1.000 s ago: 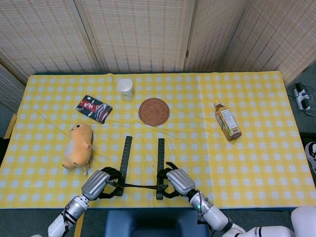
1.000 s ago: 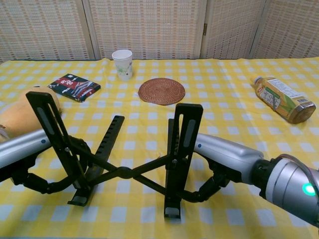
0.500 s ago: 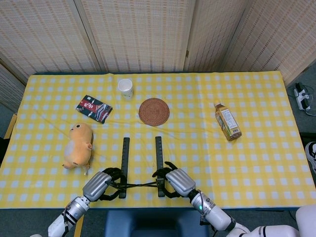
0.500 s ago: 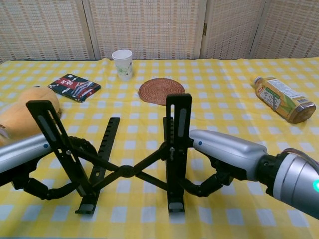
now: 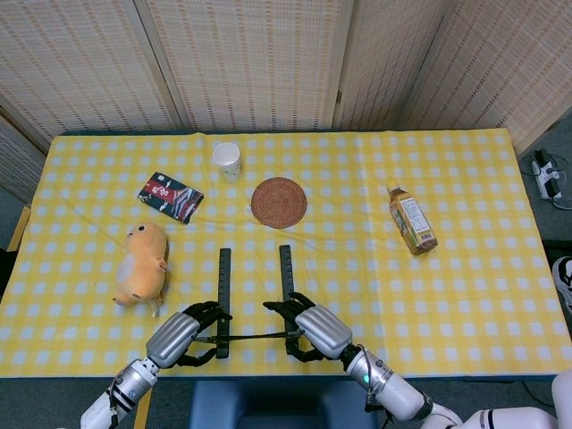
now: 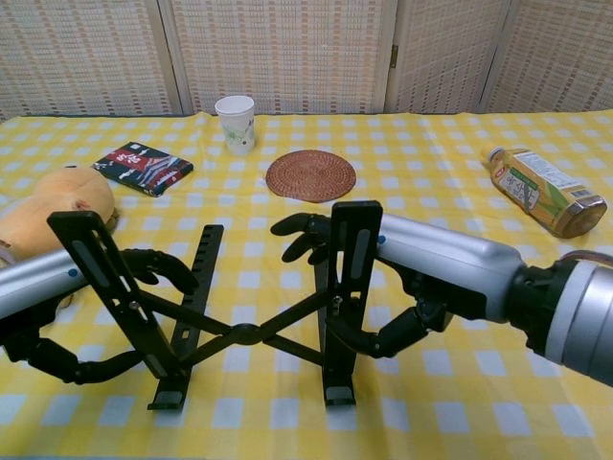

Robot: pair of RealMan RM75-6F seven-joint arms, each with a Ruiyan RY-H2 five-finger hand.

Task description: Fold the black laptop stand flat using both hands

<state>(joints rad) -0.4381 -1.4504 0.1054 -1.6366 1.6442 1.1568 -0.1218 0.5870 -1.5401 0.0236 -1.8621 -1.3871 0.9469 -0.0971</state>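
The black laptop stand [image 5: 254, 299] sits near the front edge of the table, its two rails lying parallel and pointing away from me. In the chest view its two upright plates [image 6: 350, 278] rise at left and right, joined by crossed links [image 6: 247, 333]. My left hand [image 5: 179, 332] is opening to let go of the left side, with fingers [image 6: 165, 269] behind the left plate and the thumb under it. My right hand [image 5: 313, 327] is opening to let go of the right side, with fingers [image 6: 305, 233] reaching over the right plate's top.
A plush toy [image 5: 143, 262] lies just left of the stand. Farther back are a dark packet [image 5: 170, 197], a paper cup [image 5: 227, 159] and a woven coaster [image 5: 279, 202]. A bottle [image 5: 412, 220] lies on its side at the right. A yellow checked cloth [image 5: 465, 295] covers the table.
The stand's left rail has straightened slightly. My right hand's fingers have come up over the right upright plate, which was gripped lower before.
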